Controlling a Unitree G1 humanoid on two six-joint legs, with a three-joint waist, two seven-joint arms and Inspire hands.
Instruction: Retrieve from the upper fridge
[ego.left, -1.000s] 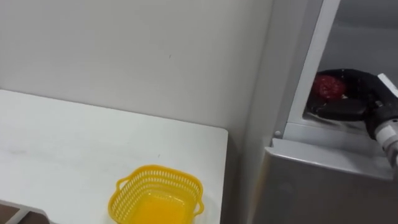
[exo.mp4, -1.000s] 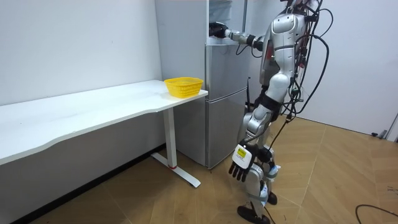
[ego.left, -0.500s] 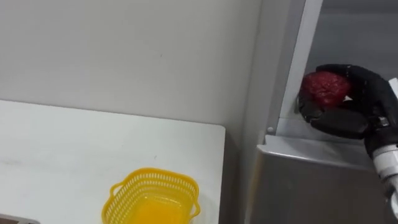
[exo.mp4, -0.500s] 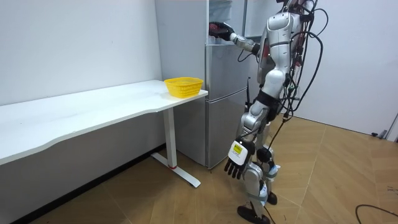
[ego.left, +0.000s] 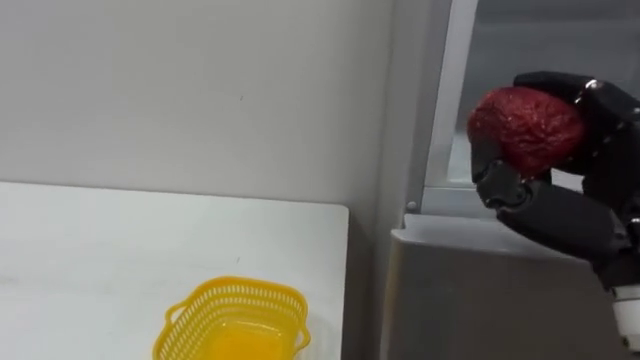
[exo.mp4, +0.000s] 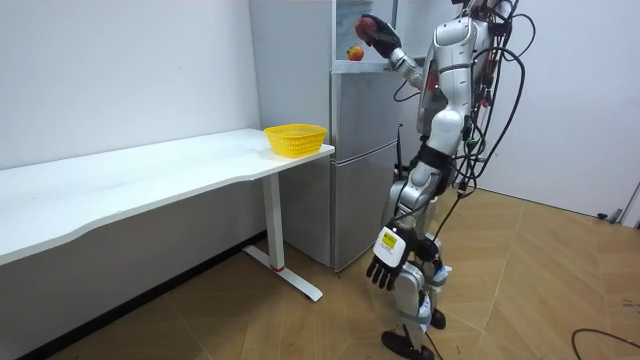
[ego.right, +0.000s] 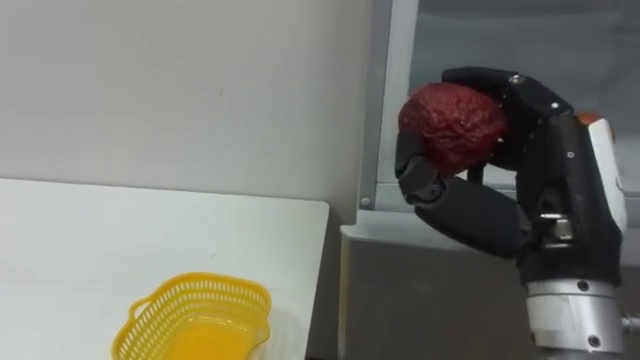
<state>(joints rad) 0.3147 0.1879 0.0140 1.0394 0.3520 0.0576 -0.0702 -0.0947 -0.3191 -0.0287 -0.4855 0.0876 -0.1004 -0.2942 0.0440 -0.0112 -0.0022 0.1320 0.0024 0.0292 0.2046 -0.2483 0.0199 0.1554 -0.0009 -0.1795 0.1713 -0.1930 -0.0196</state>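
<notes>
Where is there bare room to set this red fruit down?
The white table is bare left of and behind the yellow basket, up to the wall; the basket looks empty too. Tight between basket and fridge.

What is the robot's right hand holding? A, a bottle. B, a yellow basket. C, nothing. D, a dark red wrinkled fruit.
D: the right hand is curled round a dark red wrinkled fruit, while the yellow basket sits on the table.

No readable text or numbers, yellow label (exo.mp4: 388, 244) on left hand (exo.mp4: 382, 270) too small to read
</notes>
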